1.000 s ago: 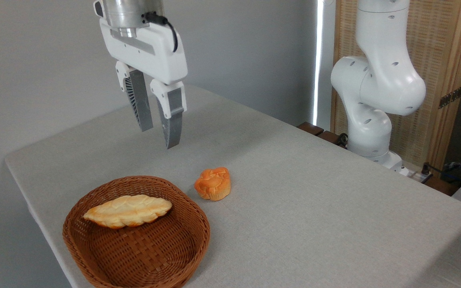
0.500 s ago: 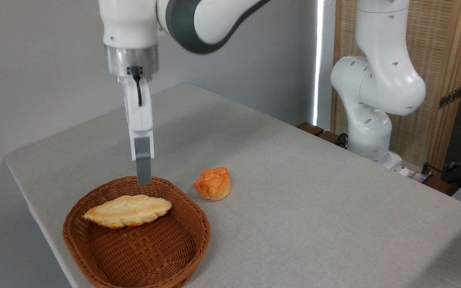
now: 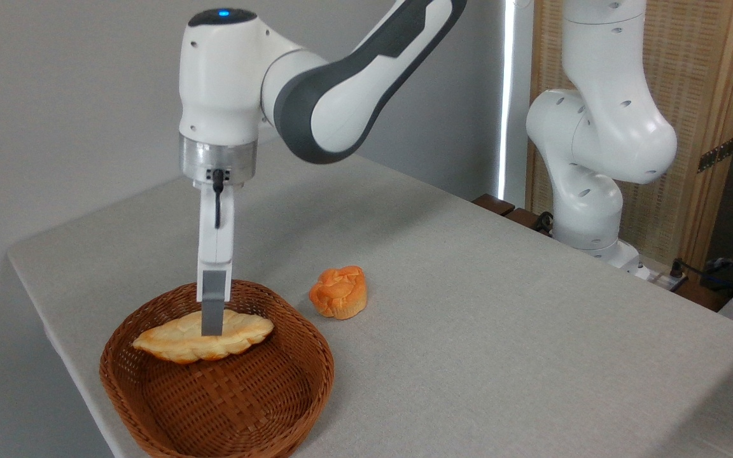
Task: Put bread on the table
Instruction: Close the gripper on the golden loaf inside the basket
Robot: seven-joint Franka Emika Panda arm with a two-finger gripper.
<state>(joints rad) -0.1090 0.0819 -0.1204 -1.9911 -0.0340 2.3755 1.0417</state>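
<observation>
The bread [image 3: 175, 343], a long braided golden loaf with pale patches, lies in the back half of the brown wicker basket [image 3: 258, 407] at the table's front left. My gripper [image 3: 212, 329] points down at a slight tilt over the loaf's middle and is seen edge-on. Its near finger [image 3: 212, 315] stands in front of the loaf, tip about level with the crust, and hides the far finger. The fingers appear to straddle the loaf without pressing it. The loaf rests undisturbed. The light grey table [image 3: 468, 331] spreads out to the right.
A small round orange muffin-shaped bun [image 3: 339, 292] sits on the table just right of the basket. The arm's white base [image 3: 586, 191] stands at the table's far right edge. A wooden screen and cables are behind it.
The gripper has turned from facing the camera to edge-on and dropped from high above the table down into the basket, reaching the loaf. The bread and bun have not moved.
</observation>
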